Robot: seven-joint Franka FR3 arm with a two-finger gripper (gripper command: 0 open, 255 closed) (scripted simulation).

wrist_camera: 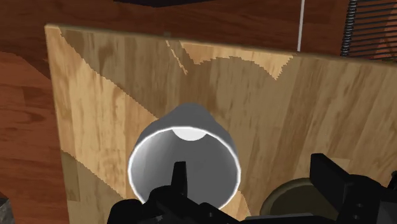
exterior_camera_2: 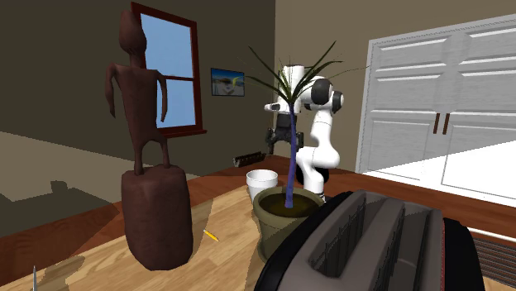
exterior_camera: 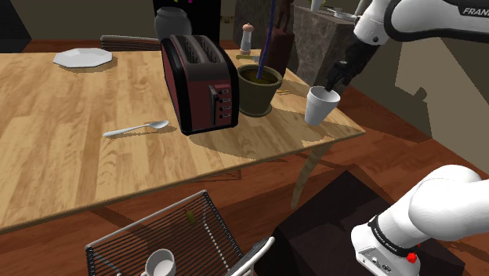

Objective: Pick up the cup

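Observation:
A plain white cup [exterior_camera: 321, 105] stands upright near the wooden table's [exterior_camera: 78, 157] corner, on the shoulder view's right. My black gripper [exterior_camera: 339, 78] hangs just above its rim, tilted in from the upper right. In the wrist view the cup [wrist_camera: 184, 167] is seen from above, open and empty. One fingertip [wrist_camera: 180, 175] lies over the cup's mouth and the other finger [wrist_camera: 329, 177] lies well outside its wall, so the gripper [wrist_camera: 254, 179] is open and touches nothing. The cup [exterior_camera_2: 261, 179] also shows in the second exterior view, behind the plant pot.
A dark olive plant pot [exterior_camera: 258, 88] sits close beside the cup, then a dark red toaster [exterior_camera: 200, 82]. A spoon [exterior_camera: 137, 128] and a plate [exterior_camera: 82, 57] lie further along. A tall brown statue [exterior_camera_2: 153, 165] stands behind the cup. A wire basket [exterior_camera: 164, 243] is on the floor.

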